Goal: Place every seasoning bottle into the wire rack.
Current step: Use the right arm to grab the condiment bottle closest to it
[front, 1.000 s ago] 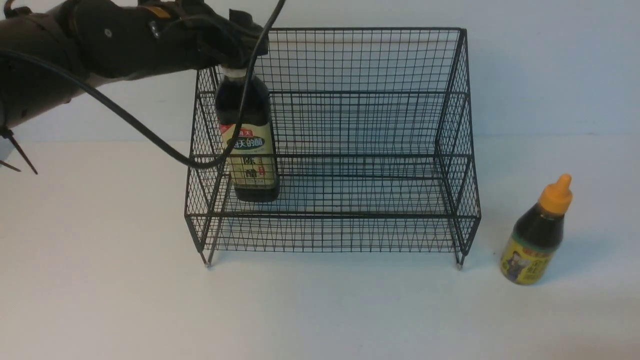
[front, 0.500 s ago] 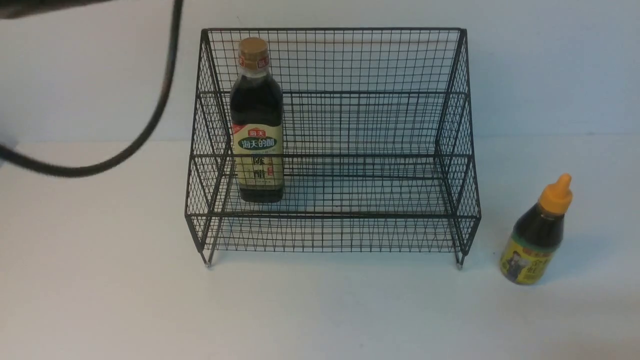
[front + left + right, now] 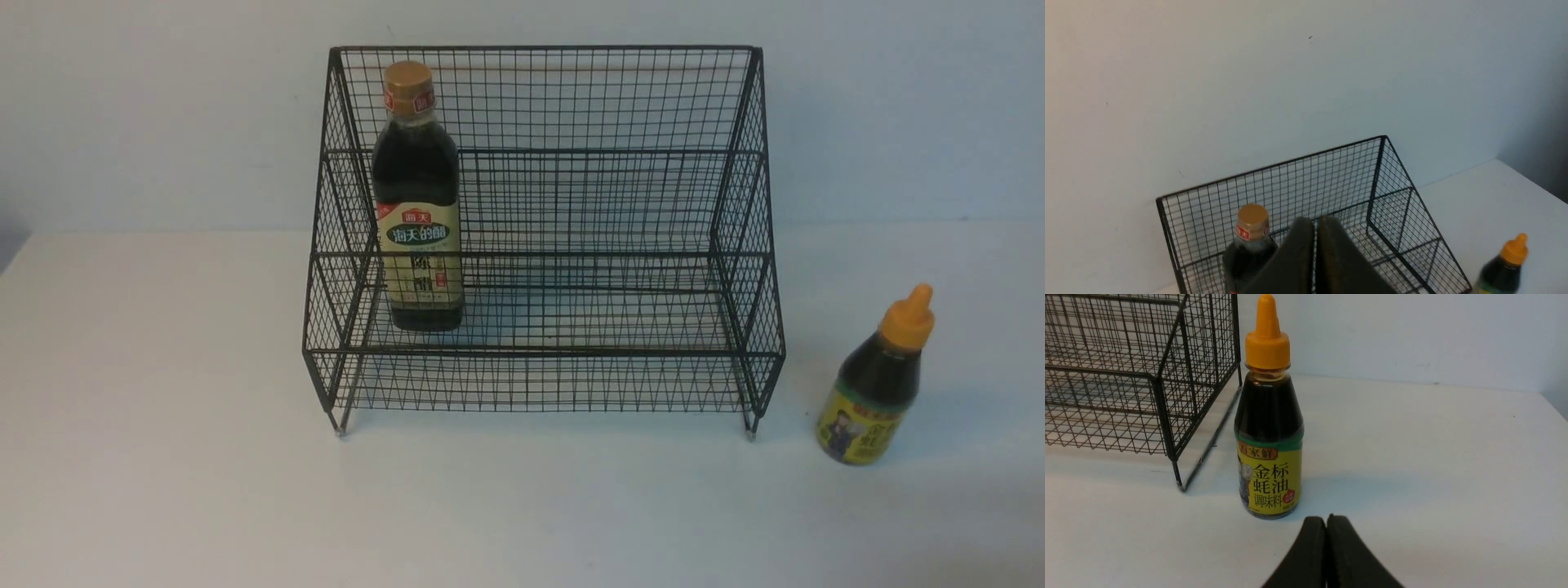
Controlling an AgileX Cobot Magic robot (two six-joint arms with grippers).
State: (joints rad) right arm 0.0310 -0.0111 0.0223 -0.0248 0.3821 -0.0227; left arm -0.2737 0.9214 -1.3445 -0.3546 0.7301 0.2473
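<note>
Since the tall bottle (image 3: 418, 196) stands in the rack (image 3: 571, 351), we face our right gripper (image 3: 1326, 521) toward the short bottle (image 3: 878, 384) near the counter's right edge; it and our left gripper (image 3: 1314, 223) are clenched, empty.

Left fingers (image 3: 1290, 267) hide the tall bottle's (image 3: 1252, 221) body (label seemingly cut off below).

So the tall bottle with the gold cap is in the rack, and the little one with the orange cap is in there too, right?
Not quite. The tall bottle does stand in the wire rack, but the little orange-capped bottle is not in it. It stands on the table outside the rack, off to its right. The front view shows this.
</note>
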